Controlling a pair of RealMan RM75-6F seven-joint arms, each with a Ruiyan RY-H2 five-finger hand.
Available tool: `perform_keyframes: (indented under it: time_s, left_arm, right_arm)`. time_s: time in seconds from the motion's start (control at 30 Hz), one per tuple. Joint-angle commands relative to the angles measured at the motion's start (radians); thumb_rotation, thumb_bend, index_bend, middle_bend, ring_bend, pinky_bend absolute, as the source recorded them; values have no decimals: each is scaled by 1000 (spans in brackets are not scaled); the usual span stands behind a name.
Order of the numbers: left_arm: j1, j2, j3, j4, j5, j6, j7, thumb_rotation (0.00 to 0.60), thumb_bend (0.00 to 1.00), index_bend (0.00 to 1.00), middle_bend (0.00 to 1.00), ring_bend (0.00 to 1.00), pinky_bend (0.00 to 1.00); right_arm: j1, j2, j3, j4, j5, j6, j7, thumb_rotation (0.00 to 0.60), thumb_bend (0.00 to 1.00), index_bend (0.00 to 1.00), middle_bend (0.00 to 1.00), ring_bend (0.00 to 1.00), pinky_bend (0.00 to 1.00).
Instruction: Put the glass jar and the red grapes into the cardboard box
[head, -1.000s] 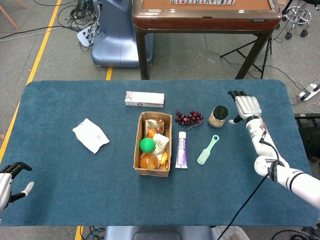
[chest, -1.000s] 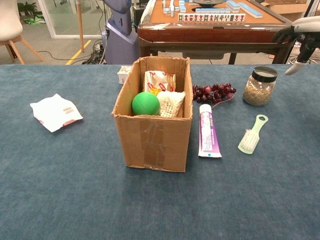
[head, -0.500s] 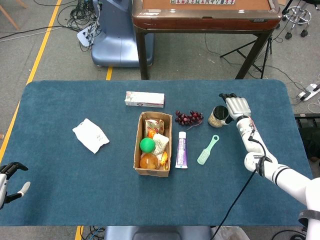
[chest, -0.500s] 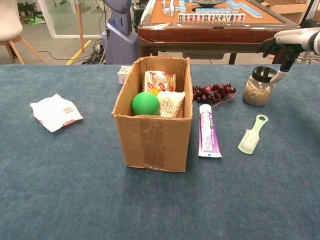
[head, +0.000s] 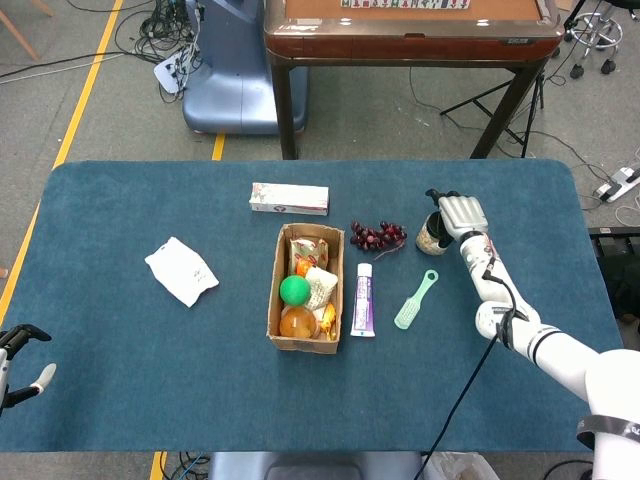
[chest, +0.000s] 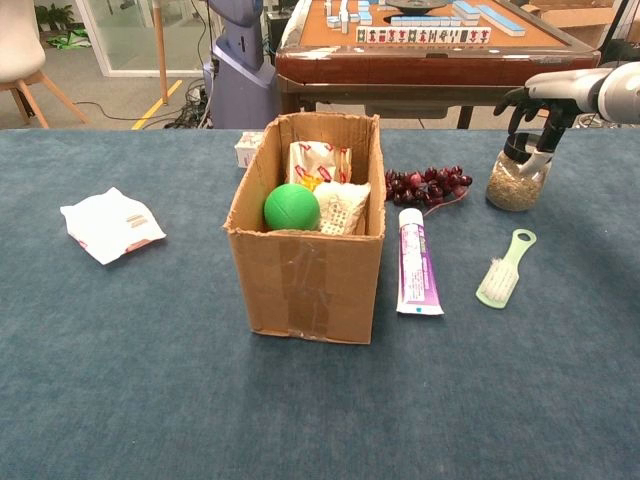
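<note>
Both task items sit on the table, right of the box (chest: 308, 230): grapes (chest: 424, 186) beside it, jar (chest: 514, 180) further right. I have my right hand (chest: 540, 103) over the jar's lid, fingers spread, not gripping. My left hand (head: 18, 357) hangs open at the table's near-left edge.

desk (chest: 120, 380): matt blue cloth | cardboard box (chest: 305, 280): rough brown card, taped | glass jar (chest: 513, 185): clear glossy glass | brush (chest: 505, 268): smooth green plastic

Toothpaste tube (head: 363, 300), green brush (head: 416, 299), white packet (head: 181, 270), flat white carton (head: 289, 199)
</note>
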Motion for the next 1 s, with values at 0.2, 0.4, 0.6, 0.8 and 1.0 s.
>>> perform_keyframes:
  time_s: [0.2, 0.4, 0.6, 0.8, 1.0]
  left_arm:
    - [2, 1, 0, -2, 1, 0, -2, 600, 248, 408, 372, 372, 586]
    - [3, 1, 0, -3, 2, 0, 1, 600, 248, 408, 372, 372, 586]
    - [3, 1, 0, -3, 2, -1, 4, 600, 247, 408, 372, 372, 586]
    - [3, 0, 0, -2, 3, -2, 6, 600, 248, 407, 372, 372, 586]
    - [1, 0, 0, -2, -1, -10, 10, 600, 248, 407, 372, 371, 586]
  right_arm:
    - [4, -10, -7, 16, -5, -5, 7, 600, 177, 126, 288, 195, 261]
    - [3, -18, -12, 30, -6, -3, 9, 600, 238, 181, 322, 233, 261]
    - [-1, -23, -16, 37, -9, 11, 7, 600, 274, 243, 367, 287, 275]
    - [-10, -20, -15, 29, -19, 28, 9, 600, 284, 315, 423, 358, 355]
    - [-27, 16, -6, -32, -39, 67, 16, 600, 287, 330, 435, 375, 362]
